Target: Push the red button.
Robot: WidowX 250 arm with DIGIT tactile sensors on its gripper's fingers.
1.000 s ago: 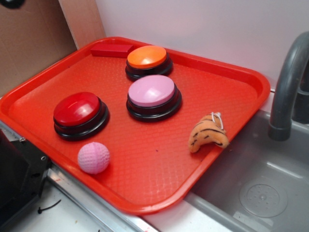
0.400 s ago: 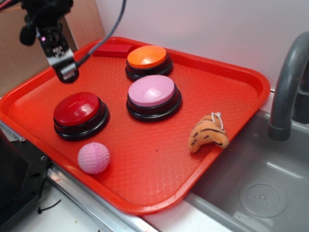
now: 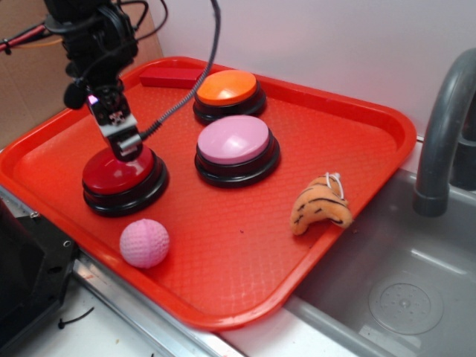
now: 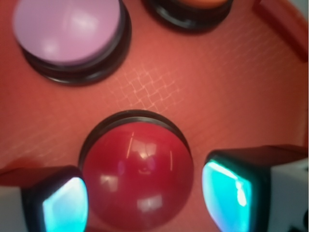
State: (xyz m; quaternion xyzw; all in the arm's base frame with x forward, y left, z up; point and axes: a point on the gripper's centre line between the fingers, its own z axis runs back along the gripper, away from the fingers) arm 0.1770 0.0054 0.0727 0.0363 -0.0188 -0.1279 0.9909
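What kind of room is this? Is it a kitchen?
Probably a toy kitchen set up as a robot test bench: a grey plastic sink basin with a grey faucet beside a red plastic tray of big push buttons.

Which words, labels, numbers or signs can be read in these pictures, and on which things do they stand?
No text can be read anywhere.
Claw: a small black-and-white patterned sticker sits on its body, too small and blurred to read.
Red button, pink button, orange button, pink ball, striped plush toy, red tray: no writing is visible.
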